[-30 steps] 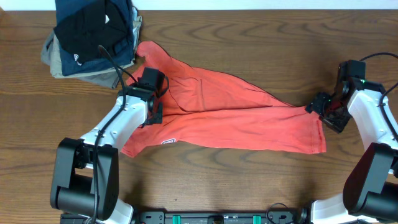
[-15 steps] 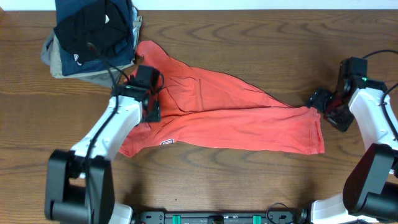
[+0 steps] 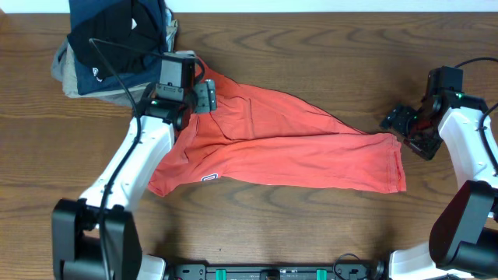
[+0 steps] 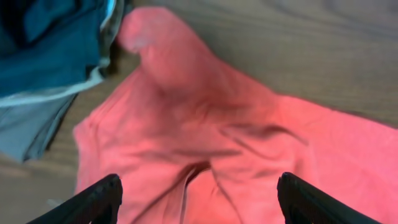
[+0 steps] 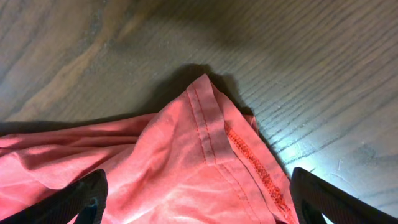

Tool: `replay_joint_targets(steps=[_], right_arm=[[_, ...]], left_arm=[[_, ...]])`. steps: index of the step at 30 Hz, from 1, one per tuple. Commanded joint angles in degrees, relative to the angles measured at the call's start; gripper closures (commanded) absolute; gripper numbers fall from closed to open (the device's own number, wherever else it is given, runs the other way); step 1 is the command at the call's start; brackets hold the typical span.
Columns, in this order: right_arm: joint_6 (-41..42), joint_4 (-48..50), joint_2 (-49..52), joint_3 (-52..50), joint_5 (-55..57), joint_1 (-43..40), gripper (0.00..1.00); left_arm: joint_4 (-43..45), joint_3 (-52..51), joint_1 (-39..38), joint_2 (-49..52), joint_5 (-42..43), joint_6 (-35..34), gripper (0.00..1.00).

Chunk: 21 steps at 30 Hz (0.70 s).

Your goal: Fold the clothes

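Left gripper [image 4: 199, 208]: jaws wide, empty, hovering over the bunched end of the T-shirt [image 3: 296, 148], just beside the stack of folded garments [image 3: 109, 54]. Right gripper [image 5: 202, 205]: jaws wide, empty, above the hem corner [image 5: 208, 93]. The shirt lies rumpled lengthwise on the table [image 3: 311, 47]. The grippers sit at opposite ends, probably to flatten it; no fold yet.

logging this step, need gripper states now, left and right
Left gripper: open, holding nothing, above the T-shirt.
Right gripper: open, holding nothing, over the T-shirt's corner.
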Motion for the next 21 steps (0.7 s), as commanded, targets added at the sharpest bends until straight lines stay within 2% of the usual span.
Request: replay_joint_targets(steps=[1, 6, 10, 21], right_arm=[[-1.0, -0.6, 0.1, 0.9, -0.4, 1.5, 0.08], [-1.0, -1.5, 0.1, 0.9, -0.4, 2.3, 0.08], [-1.5, -2.0, 0.1, 0.9, -0.4, 2.8, 0.08], [-1.4, -2.5, 0.1, 0.9, -0.3, 4.8, 0.08]], left_arm=[[3.4, 0.5, 0.9, 4.5, 1.7, 0.3, 0.21], [11.3, 0.5, 2.3, 10.6, 1.7, 0.3, 0.22], [16.5, 0.5, 3.0, 14.4, 1.7, 0.3, 0.27], [20.7, 0.5, 3.0, 21.1, 1.7, -2.3, 0.28]])
